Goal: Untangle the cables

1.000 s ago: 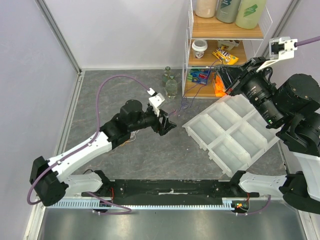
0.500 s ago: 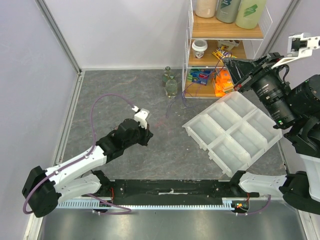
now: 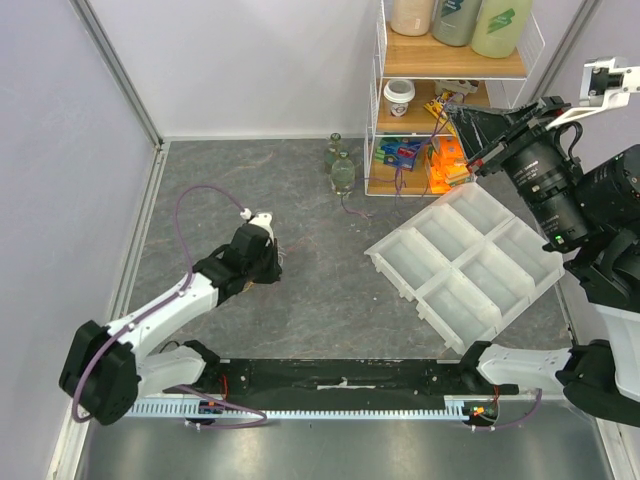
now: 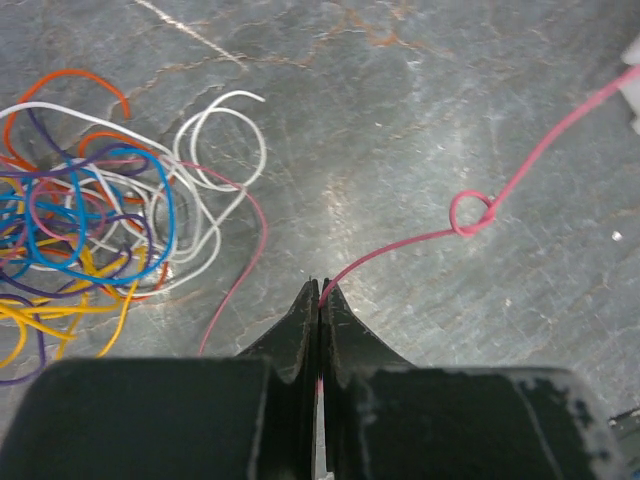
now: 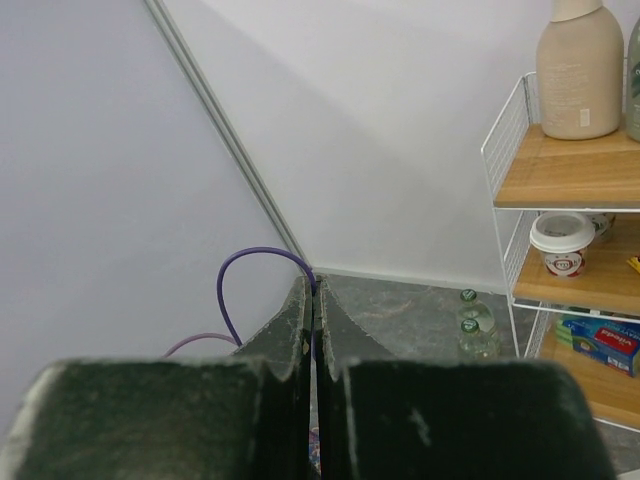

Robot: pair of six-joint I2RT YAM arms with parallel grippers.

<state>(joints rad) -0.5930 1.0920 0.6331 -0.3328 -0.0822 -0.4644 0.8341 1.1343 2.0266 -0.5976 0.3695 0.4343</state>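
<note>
In the left wrist view, the cables lie as a loose tangle (image 4: 90, 220) of orange, blue, purple, yellow and white loops on the grey floor. A red cable (image 4: 400, 244) runs out of it, carries a small knot (image 4: 470, 213), and is pinched in my left gripper (image 4: 320, 290), which is shut on it. From above, the left gripper (image 3: 270, 262) sits low at centre left and hides the tangle. My right gripper (image 3: 452, 112) is raised beside the shelf, shut on a purple cable (image 5: 255, 251) that hangs down to the floor (image 3: 350, 207).
A white compartment tray (image 3: 465, 270) lies tilted at the right. A wire shelf (image 3: 450, 70) with jars, bottles and packets stands at the back right. Two green glass bottles (image 3: 340, 165) stand at its foot. Walls close the left and back sides.
The left arm has pulled back to the left and towards the bases, and its jaws have closed on the red cable. The right gripper has shifted slightly right with the purple cable.
</note>
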